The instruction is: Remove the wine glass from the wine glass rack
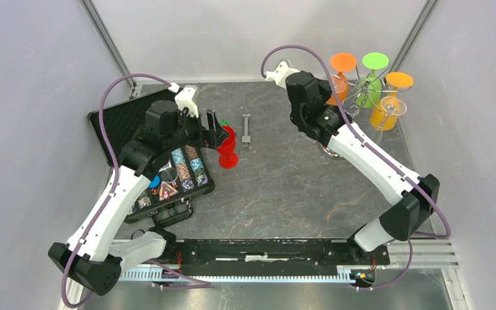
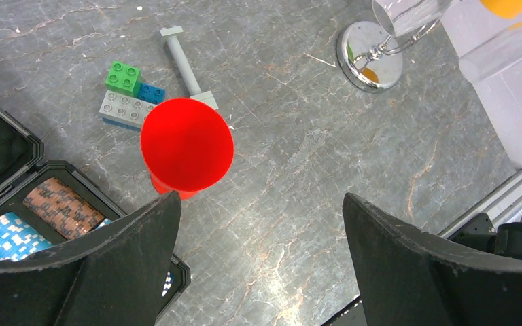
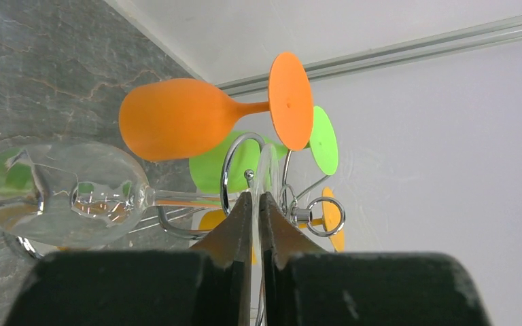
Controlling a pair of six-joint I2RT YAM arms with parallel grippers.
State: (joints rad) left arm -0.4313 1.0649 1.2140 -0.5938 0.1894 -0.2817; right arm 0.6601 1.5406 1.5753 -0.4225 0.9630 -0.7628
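Note:
The wine glass rack (image 3: 233, 160) is a silver wire stand at the back right; its top shows in the top view (image 1: 366, 84) and its round shiny base in the left wrist view (image 2: 370, 56). Orange (image 3: 177, 117), green (image 3: 323, 140) and yellow-orange (image 1: 387, 110) glasses hang on it upside down. A clear wine glass (image 3: 61, 193) hangs there too. My right gripper (image 3: 255, 197) is shut on its thin foot, at the rack's curled arm, and it shows in the top view (image 1: 330, 97). My left gripper (image 2: 259, 204) is open and empty, just above a red wine glass (image 2: 187, 144) standing on the table.
An open black case (image 1: 168, 174) of poker chips lies at the left. Lego bricks (image 2: 126, 95) and a grey bolt-like part (image 2: 187, 68) lie behind the red glass. White enclosure walls stand close behind and right of the rack.

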